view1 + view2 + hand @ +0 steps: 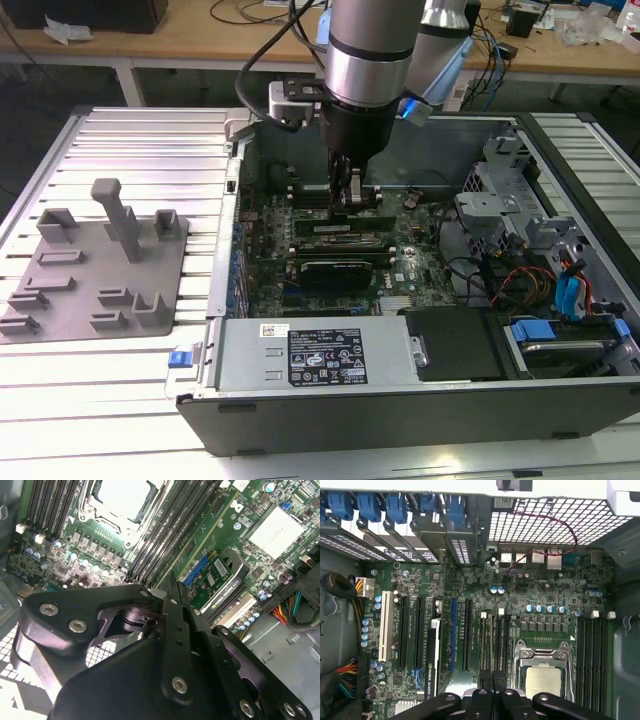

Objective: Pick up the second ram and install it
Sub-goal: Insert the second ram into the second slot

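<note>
My gripper (350,200) reaches down into the open computer case, over the memory slots beside the CPU socket (542,672). In both wrist views its black fingers stand pressed together. The second ram (205,535), a thin green stick seen edge-on, runs out from between the fingertips along the line of the dark slots. In the first wrist view the same stick (491,645) is a narrow strip leading up from my gripper (492,676), between two slots with white clips. I cannot tell whether it is seated in the slot. My gripper (171,587) hides the stick's near half.
A black expansion card (345,268) lies in the board just in front of the gripper. The power supply (315,355) fills the case's front and a drive cage (500,200) with cables is on the exterior view's right. A grey fixture (100,265) with blocks lies outside, on that view's left.
</note>
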